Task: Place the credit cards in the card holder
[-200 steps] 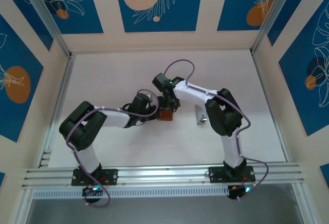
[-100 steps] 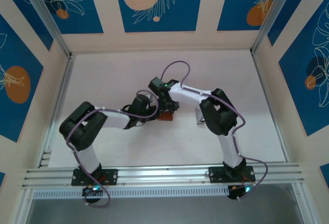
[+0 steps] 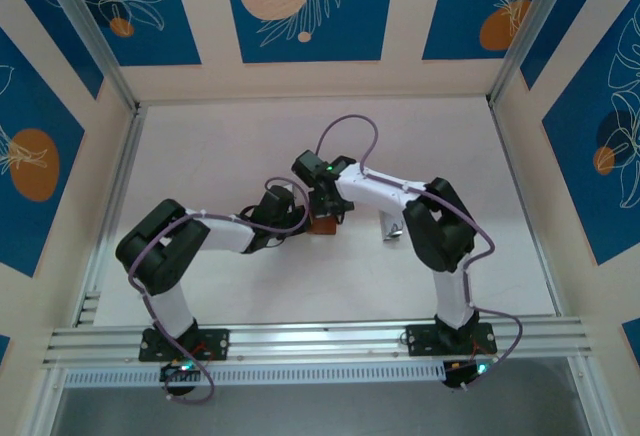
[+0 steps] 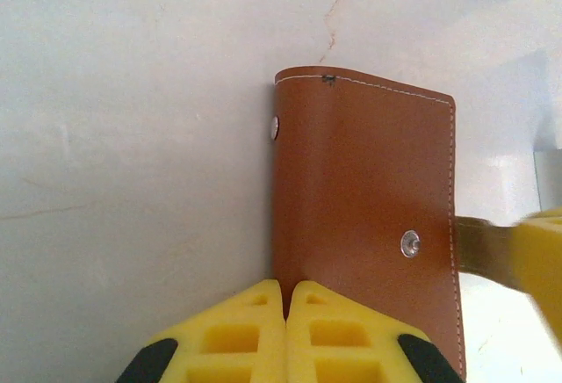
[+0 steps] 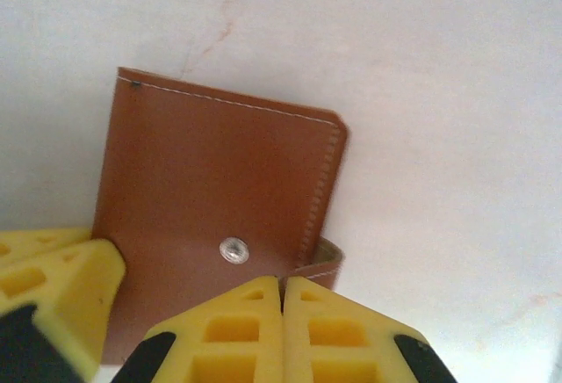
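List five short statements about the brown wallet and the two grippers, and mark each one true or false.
1. The reddish-brown leather wallet lies on the white table with its brown outer side up. True.
2. The left gripper is wide open. False: its yellow fingers are pressed together at the wallet's near edge.
3. A red card lies on top of the wallet. False: its visible top is bare leather.
4. The wallet carries a pale metal snap button. True.
5. The right gripper is shut, at the wallet's edge. True.
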